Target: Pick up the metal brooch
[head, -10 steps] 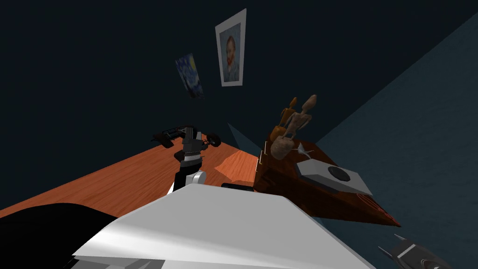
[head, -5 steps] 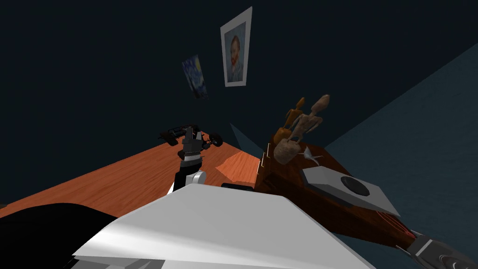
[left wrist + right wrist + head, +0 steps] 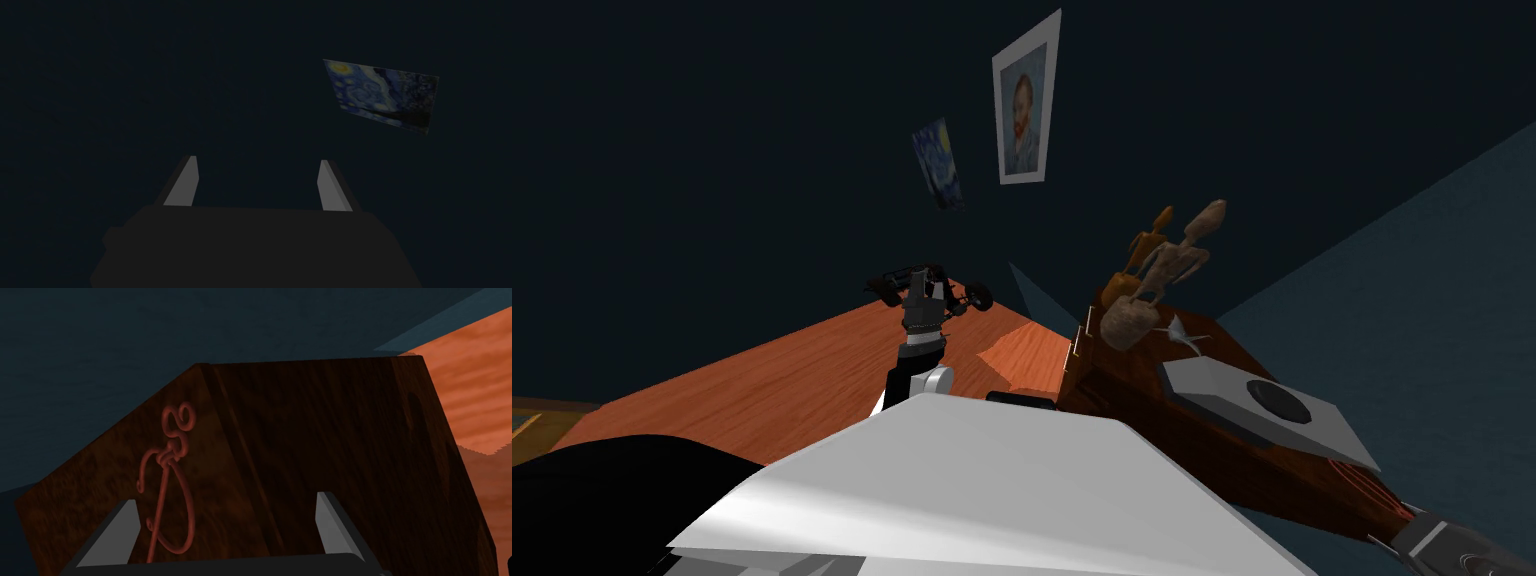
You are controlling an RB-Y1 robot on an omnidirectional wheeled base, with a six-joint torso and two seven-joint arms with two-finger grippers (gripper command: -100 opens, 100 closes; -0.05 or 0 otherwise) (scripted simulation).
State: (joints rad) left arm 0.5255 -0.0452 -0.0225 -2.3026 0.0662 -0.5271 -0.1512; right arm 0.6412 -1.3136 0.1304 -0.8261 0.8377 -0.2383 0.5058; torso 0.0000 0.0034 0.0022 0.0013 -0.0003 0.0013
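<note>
Brooch [image 3: 169,457], a reddish wire curl, lies on the dark cabinet [image 3: 310,438] top, four o'clock in head view. Right gripper [image 3: 225,530] hovers over it, blades apart; left gripper [image 3: 257,182] idles, blades spread. Approach stage: next, centre and descend.

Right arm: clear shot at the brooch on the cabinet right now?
Probably yes. The right gripper hangs close over the brooch on the dark wooden cabinet, jaws open, nothing between. The brooch lies off-centre, toward one jaw.
</note>
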